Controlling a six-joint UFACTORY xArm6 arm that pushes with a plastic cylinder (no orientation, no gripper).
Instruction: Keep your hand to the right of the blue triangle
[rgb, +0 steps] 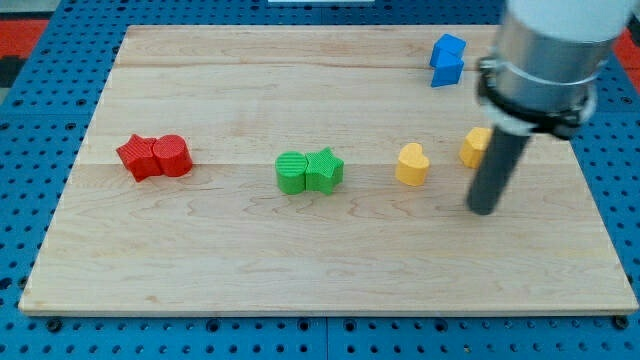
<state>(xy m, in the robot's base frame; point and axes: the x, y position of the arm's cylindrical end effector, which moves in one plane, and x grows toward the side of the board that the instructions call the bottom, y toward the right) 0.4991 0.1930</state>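
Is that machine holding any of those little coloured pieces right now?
Nothing is held. My tip is a plain rod end resting on the board, free of all blocks, just right of the yellow heart, below the blue block.

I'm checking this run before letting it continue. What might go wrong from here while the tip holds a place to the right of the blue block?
1. My tip sits close beside the yellow block partly hidden behind the rod; moving up the view toward the blue triangle would likely shove it.
2. The yellow heart lies just to the view's left of my tip, so leftward drift could knock it.
3. The arm blocks the view's upper right, so spacing there is hard to judge.
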